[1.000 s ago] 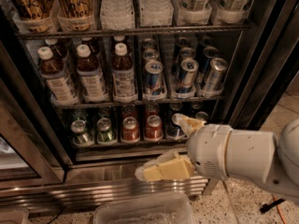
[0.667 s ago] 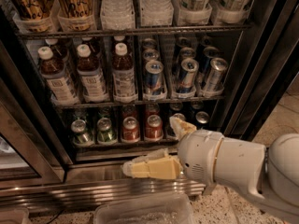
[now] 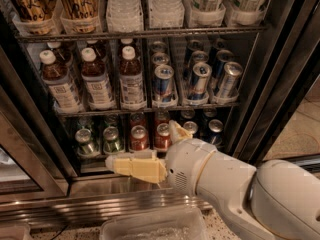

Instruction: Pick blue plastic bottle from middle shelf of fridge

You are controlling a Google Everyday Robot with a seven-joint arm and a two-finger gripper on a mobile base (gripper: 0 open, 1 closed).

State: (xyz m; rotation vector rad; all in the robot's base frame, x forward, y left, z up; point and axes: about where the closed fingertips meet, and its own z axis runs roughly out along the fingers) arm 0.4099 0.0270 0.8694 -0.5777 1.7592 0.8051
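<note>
I'm watching the gripper [image 3: 140, 144] hanging open and empty at 6 o'clock, in front of the short cans [image 3: 112, 139]. The bottle [image 3: 132, 81] is standing on the shelf [image 3: 150, 108] at 10 o'clock, beside slim cans [image 3: 164, 84].

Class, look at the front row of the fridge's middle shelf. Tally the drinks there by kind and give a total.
White-capped bottles of dark liquid: 3
Blue-and-silver slim cans: 3
Total: 6
The gripper hangs open below the middle shelf, in front of the lower cans.
</note>
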